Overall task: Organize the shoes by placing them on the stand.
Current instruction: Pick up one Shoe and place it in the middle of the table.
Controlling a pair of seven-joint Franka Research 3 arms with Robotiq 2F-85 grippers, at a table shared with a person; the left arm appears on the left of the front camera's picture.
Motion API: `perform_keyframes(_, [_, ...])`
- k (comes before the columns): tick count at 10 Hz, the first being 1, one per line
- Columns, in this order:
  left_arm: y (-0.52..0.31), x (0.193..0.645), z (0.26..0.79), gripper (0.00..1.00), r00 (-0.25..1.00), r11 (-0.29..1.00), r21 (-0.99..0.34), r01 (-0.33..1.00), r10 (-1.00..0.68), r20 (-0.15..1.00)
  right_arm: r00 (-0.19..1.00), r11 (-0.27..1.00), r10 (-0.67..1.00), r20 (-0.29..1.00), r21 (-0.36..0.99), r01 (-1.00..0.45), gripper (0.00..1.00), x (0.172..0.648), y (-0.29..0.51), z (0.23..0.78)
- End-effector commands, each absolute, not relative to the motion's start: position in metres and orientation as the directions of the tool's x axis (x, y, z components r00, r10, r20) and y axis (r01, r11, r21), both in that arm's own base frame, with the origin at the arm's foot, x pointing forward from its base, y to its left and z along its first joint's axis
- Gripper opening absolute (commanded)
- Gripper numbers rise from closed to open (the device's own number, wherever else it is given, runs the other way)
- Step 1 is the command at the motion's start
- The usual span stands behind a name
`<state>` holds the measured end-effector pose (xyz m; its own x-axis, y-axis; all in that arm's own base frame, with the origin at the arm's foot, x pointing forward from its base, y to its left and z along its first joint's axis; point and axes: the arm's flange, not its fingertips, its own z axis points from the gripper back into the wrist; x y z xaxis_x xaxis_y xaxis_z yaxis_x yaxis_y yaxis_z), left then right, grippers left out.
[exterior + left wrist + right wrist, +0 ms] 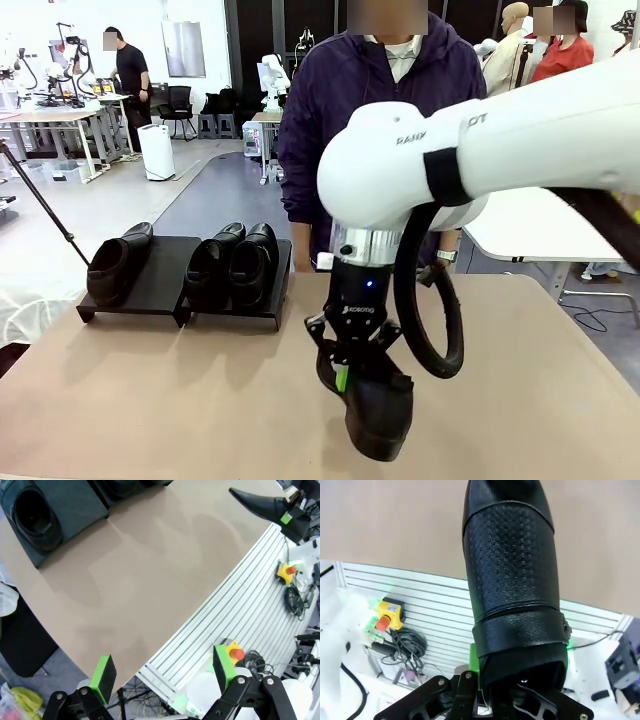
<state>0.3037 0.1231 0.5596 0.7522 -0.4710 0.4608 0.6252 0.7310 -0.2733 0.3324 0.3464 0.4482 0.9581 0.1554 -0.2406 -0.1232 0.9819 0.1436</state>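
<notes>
Front view: my right gripper (345, 372), lower centre, is clamped on the fourth shoe (378, 412), carried above the table (150, 400); three shoes (232, 262) sit on the stand (165, 290) at mid left, one on the left panel, two on the right; step in hand, I judge: transport of the last shoe.
Left wrist view: my left gripper (162, 672), bottom edge, jaws spread, grasping nothing; stand corner upper left.
Right wrist view: shoe's upper fills centre; next move calls for a carry to the free space on the left panel, sole down.
</notes>
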Motion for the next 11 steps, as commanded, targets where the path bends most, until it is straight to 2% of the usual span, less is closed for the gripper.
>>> perform_keyframes(1, [0.123, 0.303, 0.561, 1.0, 0.755, 0.731, -0.277, 0.624, -0.473, 0.454, 0.956, 0.976, 0.175, -0.234, 0.169, -0.137, 0.0, 0.352, 0.366, 0.436])
perform_keyframes(5, [0.123, 0.303, 0.561, 1.0, 0.755, 0.731, -0.277, 0.624, -0.473, 0.454, 0.986, 0.992, 0.071, -0.152, 0.11, -0.055, 0.0, 0.386, 0.413, 0.415])
perform_keyframes(11, [0.123, 0.303, 0.561, 1.0, 0.755, 0.731, -0.277, 0.624, -0.473, 0.454, 0.977, 0.995, 0.06, -0.204, 0.092, -0.042, 0.0, 0.423, 0.446, 0.38])
